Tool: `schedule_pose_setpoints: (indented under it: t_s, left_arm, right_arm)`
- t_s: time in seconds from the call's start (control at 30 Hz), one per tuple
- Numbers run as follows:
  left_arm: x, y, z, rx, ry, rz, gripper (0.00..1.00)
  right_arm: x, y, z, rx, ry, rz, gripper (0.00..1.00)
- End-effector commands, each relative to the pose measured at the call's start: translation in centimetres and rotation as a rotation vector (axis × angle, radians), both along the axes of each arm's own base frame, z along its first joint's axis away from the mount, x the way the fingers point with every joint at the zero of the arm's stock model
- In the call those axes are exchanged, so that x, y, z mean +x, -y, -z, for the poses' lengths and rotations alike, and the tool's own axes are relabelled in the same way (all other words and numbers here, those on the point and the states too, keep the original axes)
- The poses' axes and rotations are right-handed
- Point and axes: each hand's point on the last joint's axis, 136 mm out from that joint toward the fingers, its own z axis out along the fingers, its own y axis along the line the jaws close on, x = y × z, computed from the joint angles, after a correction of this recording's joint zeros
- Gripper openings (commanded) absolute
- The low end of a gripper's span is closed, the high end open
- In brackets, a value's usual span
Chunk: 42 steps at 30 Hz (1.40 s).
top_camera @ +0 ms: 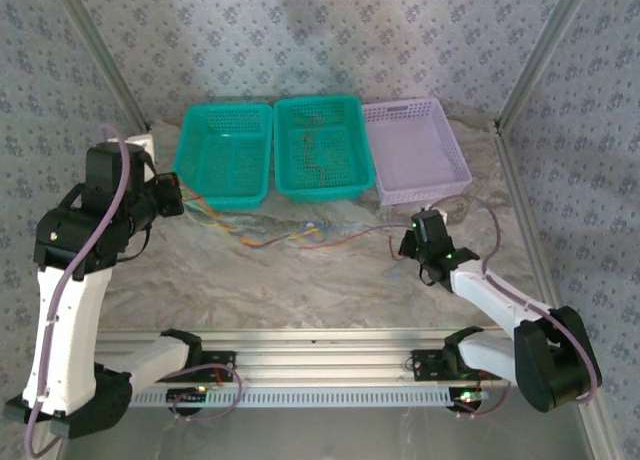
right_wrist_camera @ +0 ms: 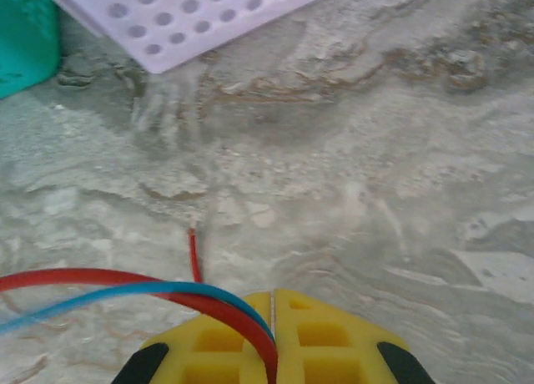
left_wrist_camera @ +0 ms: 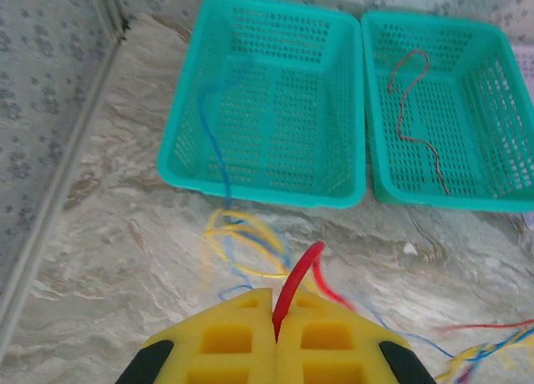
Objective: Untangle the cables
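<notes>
Okay, we see the marble table (top_camera: 330,280) with two teal baskets (top_camera: 225,195) and a lilac basket (top_camera: 425,188) at its far side; a brownish cable (left_wrist_camera: 401,108) lies in the middle teal one, a blue cable (left_wrist_camera: 224,179) hangs in front of the left one. The left gripper (left_wrist_camera: 275,309) is clamped on a red cable (left_wrist_camera: 296,275); the right gripper (right_wrist_camera: 273,305) pinches a red strand (right_wrist_camera: 225,307) with a blue strand (right_wrist_camera: 100,299) alongside. Remaining cables (top_camera: 290,235) lie tangled on the table between them. We judge pulling apart could cinch the knot, or the blue cable could snag and drag a basket
</notes>
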Motion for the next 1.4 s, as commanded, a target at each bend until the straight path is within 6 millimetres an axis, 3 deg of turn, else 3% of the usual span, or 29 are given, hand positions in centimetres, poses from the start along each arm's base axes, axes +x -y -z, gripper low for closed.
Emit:
schedule_pose_setpoints:
  t_s: [0.0,0.13,0.33,0.6,1.07,1.23,1.37]
  left_arm:
    - [-0.6,-1.2,-1.9,0.010,0.074,-0.040,0.00]
    - [-0.5,0.1,-1.2,-0.057,0.058,0.000,0.00]
    - [0.4,2.8,1.7,-0.162,-0.008,0.074,0.00]
    - [1.4,6.1,5.5,-0.259,-0.068,0.145,0.00]
    - [2.5,14.9,10.5,-0.243,-0.128,0.289,0.00]
    - [4.2,18.0,11.0,-0.278,-0.132,0.335,0.00]
    - [5.4,19.4,11.0,-0.258,-0.136,0.357,0.05]
  right_arm:
    - [-0.6,1.6,0.3,-0.034,-0.010,0.066,0.00]
    - [-0.2,1.1,-0.4,-0.021,0.019,0.048,0.00]
    - [0.3,-0.8,-4.2,0.067,0.134,-0.031,0.00]
    - [-0.6,-3.3,-12.3,0.180,0.318,-0.152,0.00]
    - [-3.8,-8.4,-24.2,0.275,0.532,-0.448,0.00]
    - [-4.4,-10.0,-26.6,0.267,0.601,-0.573,0.00]
    - [-4.5,-11.1,-27.5,0.293,0.603,-0.636,0.00]
